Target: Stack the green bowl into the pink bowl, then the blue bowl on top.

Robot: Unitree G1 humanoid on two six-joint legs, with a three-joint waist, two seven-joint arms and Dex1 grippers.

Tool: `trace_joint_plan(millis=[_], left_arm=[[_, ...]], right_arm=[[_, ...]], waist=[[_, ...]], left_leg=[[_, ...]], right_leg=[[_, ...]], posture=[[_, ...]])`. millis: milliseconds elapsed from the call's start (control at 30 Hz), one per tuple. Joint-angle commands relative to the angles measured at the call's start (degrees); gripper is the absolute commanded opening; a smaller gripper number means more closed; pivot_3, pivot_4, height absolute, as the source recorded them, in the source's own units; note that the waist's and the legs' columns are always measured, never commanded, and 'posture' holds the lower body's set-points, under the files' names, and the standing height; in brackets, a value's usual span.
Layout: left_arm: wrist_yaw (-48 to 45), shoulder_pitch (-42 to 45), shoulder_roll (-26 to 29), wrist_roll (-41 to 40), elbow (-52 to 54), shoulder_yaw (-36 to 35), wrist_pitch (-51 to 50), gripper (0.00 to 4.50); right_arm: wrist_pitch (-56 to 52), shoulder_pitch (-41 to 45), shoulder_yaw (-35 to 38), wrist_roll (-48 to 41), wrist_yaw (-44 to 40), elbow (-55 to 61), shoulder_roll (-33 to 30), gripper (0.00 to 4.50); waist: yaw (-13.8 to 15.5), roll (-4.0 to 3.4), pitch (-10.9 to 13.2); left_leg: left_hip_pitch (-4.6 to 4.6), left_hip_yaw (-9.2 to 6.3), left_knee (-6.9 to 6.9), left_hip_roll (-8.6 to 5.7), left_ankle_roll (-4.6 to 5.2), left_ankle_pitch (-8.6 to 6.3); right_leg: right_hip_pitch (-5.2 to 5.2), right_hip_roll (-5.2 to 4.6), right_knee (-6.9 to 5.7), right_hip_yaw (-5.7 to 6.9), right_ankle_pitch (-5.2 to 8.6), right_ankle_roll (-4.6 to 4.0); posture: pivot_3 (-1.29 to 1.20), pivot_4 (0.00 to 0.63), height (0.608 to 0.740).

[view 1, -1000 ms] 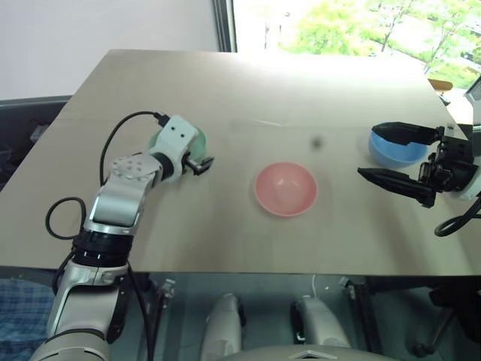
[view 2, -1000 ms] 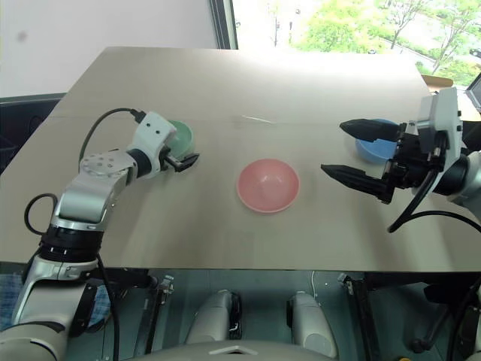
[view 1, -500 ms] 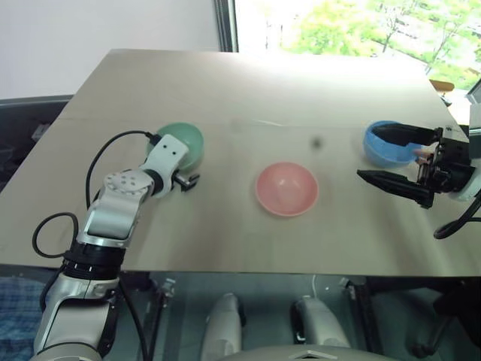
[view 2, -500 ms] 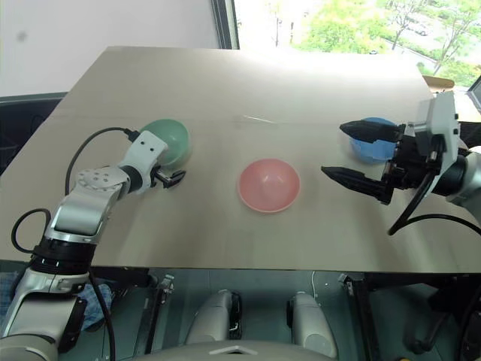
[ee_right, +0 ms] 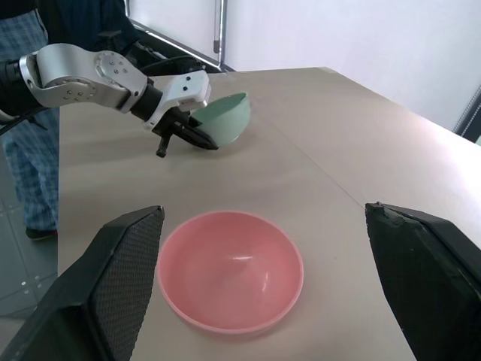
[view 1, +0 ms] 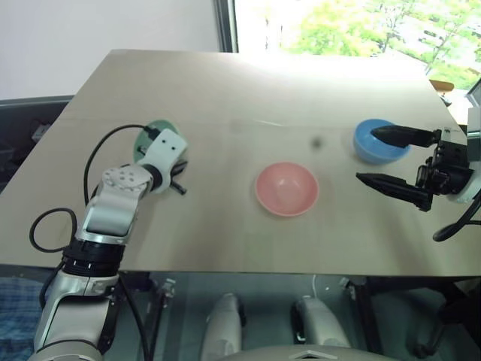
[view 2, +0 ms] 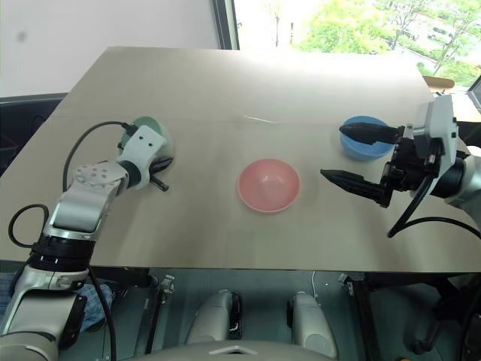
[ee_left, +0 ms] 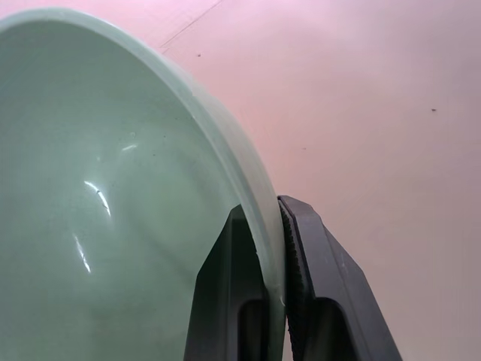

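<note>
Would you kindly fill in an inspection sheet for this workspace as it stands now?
Surface: tan table, a small dark speck beyond the pink bowl.
Job's things: green bowl tilted, clamped by its rim; pink bowl upright at centre, empty; blue bowl upright on the table.
Clutter: nothing seen.
Grippers: left pincer shut on the green bowl's rim; right pincer open near the blue bowl.
Cables: black cable looping along the left arm.
Surroundings: window with trees behind; a person's checked trousers.

Beige table, pink bowl, blue bowl
</note>
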State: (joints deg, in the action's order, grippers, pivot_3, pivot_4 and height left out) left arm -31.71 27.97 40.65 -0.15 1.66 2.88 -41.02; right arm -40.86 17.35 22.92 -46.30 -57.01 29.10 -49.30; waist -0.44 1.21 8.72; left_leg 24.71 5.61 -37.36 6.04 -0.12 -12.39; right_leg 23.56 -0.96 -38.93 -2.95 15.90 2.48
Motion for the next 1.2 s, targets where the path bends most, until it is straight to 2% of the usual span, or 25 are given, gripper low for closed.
trace_joint_plan(millis=[33,300,667,833,1100,1200], left_arm=[[-0.45,0.54,-0.04,0.30,-0.05,0.07,0.56,0.12],[-4.99,4.92,-2.82,-2.86,-0.85,-0.10,6.87,0.12],[-25.32,15.84,-2.68,-6.58,-0.46,6.97,22.15,0.12],[-32.70,18.71,-4.96,-6.73,-2.23,10.85,32.11,0.12],[-45.04,19.73,-8.19,-9.48,-2.81,15.44,44.94,0.12],[-47.42,19.07,-8.45,-11.16,-2.24,15.24,44.27,0.12]], right_arm=[[1.35,0.11,0.88,-0.99,0.33,0.53,-1.07,4.50],[2.01,0.02,0.21,-0.90,0.38,0.21,-1.00,4.50],[2.45,-0.11,-0.48,-0.84,0.63,0.08,-0.99,4.50],[2.83,-0.74,-0.57,-0.55,0.91,0.38,-0.95,4.50],[3.01,-1.52,0.03,-1.02,1.74,1.15,-1.38,4.50],[3.14,-2.00,0.27,-1.16,2.14,1.45,-1.56,4.50]], waist=[[0.00,0.00,0.00],[0.62,0.03,0.01],[1.21,0.03,0.02],[1.18,0.03,0.02],[1.12,0.03,0.02],[1.07,0.02,0.02]], left_leg=[[0.00,0.00,0.00,0.00,0.00,0.00],[0.04,-0.01,-0.05,0.00,0.00,0.00],[0.05,-0.01,-0.05,-0.01,0.00,0.00],[0.05,0.00,-0.06,-0.01,0.00,0.00],[0.05,-0.01,-0.09,0.00,0.00,0.01],[0.04,0.00,-0.09,0.00,0.00,0.01]], right_leg=[[0.00,0.00,0.00,0.00,0.00,0.00],[0.00,0.00,0.00,0.03,0.00,0.00],[0.00,0.01,0.01,0.02,0.00,0.00],[0.00,0.02,0.01,0.00,0.00,0.00],[-0.01,0.04,0.01,-0.01,0.00,0.01],[-0.01,0.04,0.00,-0.03,0.00,0.01]], posture=[[0.00,0.150,0.740],[0.00,0.150,0.740],[0.00,0.150,0.740],[0.00,0.150,0.740],[0.00,0.150,0.740],[0.00,0.150,0.740]])
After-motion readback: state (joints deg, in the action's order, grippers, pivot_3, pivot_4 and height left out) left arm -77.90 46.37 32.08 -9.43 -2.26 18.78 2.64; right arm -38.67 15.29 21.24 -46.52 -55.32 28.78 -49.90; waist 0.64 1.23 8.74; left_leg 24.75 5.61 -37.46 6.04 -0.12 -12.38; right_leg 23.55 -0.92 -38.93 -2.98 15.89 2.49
